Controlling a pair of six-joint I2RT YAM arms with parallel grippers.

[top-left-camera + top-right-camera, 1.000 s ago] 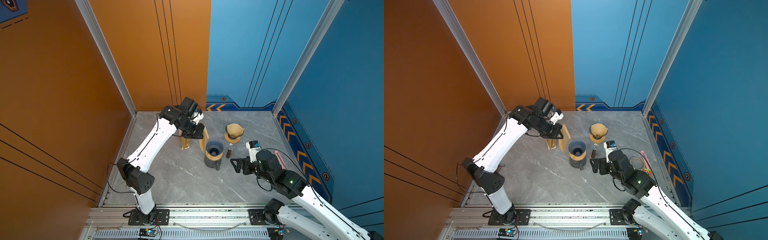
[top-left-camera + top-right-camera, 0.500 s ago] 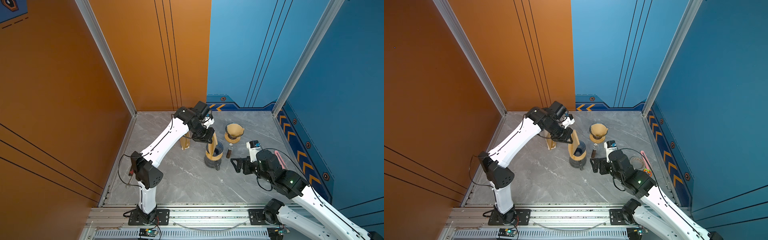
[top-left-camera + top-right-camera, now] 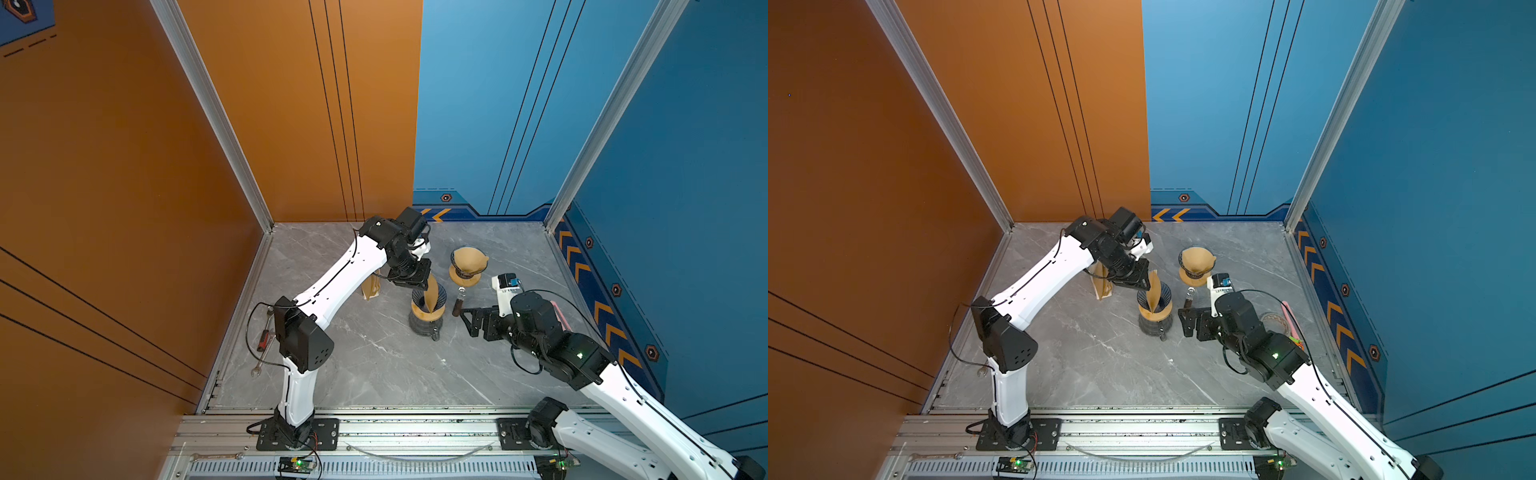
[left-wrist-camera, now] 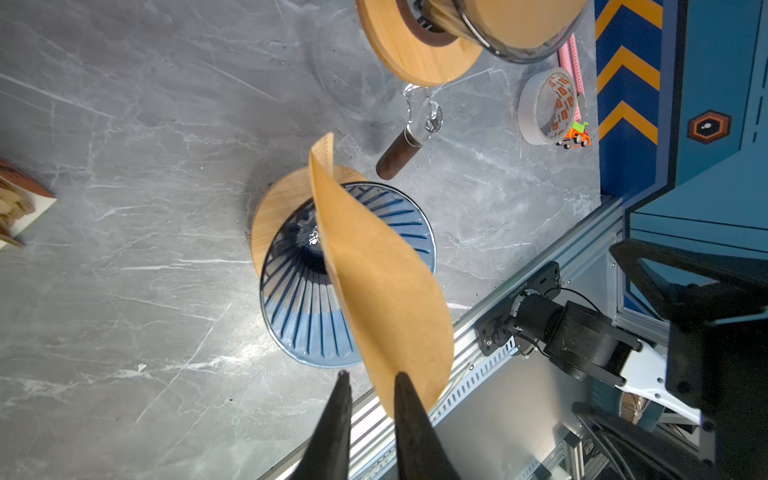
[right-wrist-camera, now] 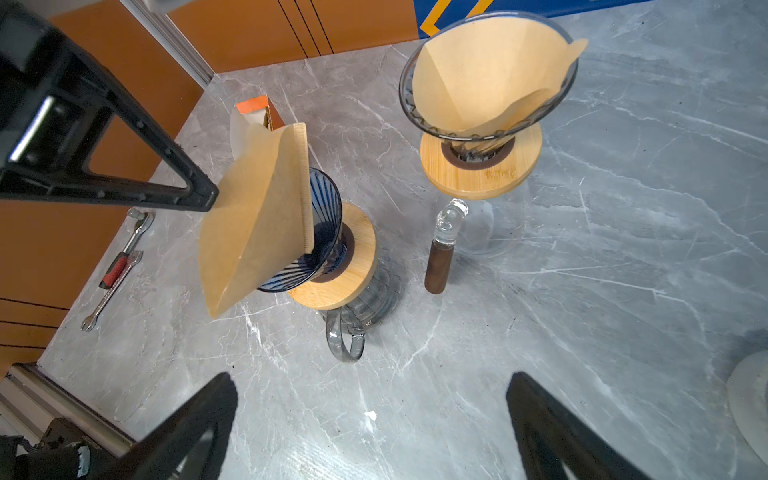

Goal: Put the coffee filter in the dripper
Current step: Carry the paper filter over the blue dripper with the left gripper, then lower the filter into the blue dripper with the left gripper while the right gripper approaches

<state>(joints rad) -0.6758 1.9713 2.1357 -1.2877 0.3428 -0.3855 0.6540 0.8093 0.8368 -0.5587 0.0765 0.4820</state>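
Observation:
The brown paper coffee filter [image 4: 374, 266] [image 5: 257, 216] is folded flat and stands on edge with its tip down in the dark blue ribbed dripper [image 4: 299, 299] [image 5: 328, 224]. The dripper sits on a wooden collar over a glass carafe [image 5: 353, 307]; both top views show filter [image 3: 432, 293] and dripper [image 3: 1166, 296] mid-table. My left gripper [image 4: 370, 376] [image 3: 419, 286] hangs at the filter's upper edge. Its jaws stand slightly apart with the paper's edge still between them. My right gripper [image 5: 371, 378] [image 3: 467, 322] is wide open, beside the carafe, holding nothing.
A second dripper [image 3: 467, 259] [image 5: 486, 75] with an opened filter stands behind, and a wood-handled glass piece [image 5: 440, 257] lies beside it. The filter box [image 3: 370, 286] is left of the dripper. A tape roll [image 4: 544, 108] lies at the right wall and a wrench [image 5: 112, 274] at the left edge.
My left gripper carried the filter from beside the box to the blue dripper, lowered its tip into the cone and has parted its jaws. The right arm has moved slightly.

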